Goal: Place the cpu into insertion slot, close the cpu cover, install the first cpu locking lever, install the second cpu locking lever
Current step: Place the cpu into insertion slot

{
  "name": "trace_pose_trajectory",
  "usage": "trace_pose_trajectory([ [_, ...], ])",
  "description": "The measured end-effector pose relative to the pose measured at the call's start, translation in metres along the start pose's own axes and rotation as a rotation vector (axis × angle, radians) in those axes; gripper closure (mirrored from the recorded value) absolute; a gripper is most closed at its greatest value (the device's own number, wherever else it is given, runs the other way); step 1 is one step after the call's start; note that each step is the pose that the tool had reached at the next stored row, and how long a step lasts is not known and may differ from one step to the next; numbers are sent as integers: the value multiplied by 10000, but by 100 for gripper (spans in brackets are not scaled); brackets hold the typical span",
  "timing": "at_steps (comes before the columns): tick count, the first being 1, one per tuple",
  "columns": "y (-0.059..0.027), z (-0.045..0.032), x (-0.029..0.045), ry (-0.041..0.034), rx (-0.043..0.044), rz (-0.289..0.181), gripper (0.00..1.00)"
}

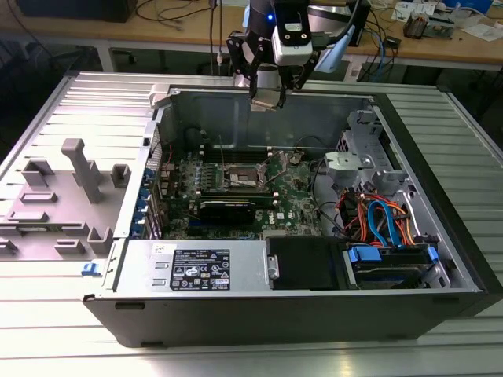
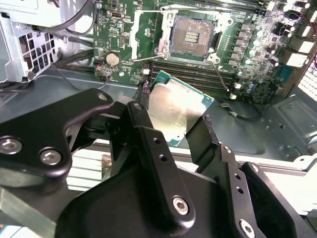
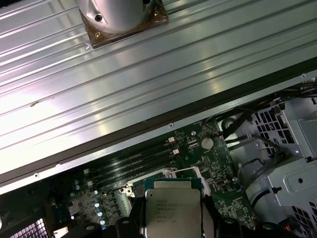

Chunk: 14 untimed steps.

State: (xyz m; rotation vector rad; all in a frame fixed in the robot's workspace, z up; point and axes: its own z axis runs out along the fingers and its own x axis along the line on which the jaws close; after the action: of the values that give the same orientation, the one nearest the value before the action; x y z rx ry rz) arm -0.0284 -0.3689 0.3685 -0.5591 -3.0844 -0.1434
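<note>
Presently, a ribbed metal table [image 1: 47,314] carries the work, and wooden benches [image 1: 157,35] strewn with cables run along the back of the room. At the exterior view's left, a grey plastic fixture [image 1: 75,177] rests on the table. Just beside it lies an open computer case [image 1: 314,314] with the green motherboard [image 1: 299,196] flat on its floor. The insertion slot [image 1: 245,179] sits near the board's middle with its dark centre exposed. In the second wrist view the cpu cover [image 2: 133,37] stands swung off the slot, to one side.

The gripper [image 1: 267,98] hangs above the case's far wall, well clear of the board. Its black fingers [image 2: 148,139] are clamped on opposite edges of the cpu [image 2: 176,106]. The cpu is a small flat square chip, silvery-tan on its face with a green rim. The first wrist view shows print on its metal lid. It is held in the air, well apart from the slot. Toward the exterior view's right, a drive bay holds blue and orange cables [image 1: 377,220].
</note>
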Motion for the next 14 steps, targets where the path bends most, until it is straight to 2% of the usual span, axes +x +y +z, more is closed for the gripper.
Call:
trace_pose_trajectory([
  [7, 0, 0, 0, -5, -2, 61, 45],
  [14, -1, 6, 0, -79, -16, 874, 45],
])
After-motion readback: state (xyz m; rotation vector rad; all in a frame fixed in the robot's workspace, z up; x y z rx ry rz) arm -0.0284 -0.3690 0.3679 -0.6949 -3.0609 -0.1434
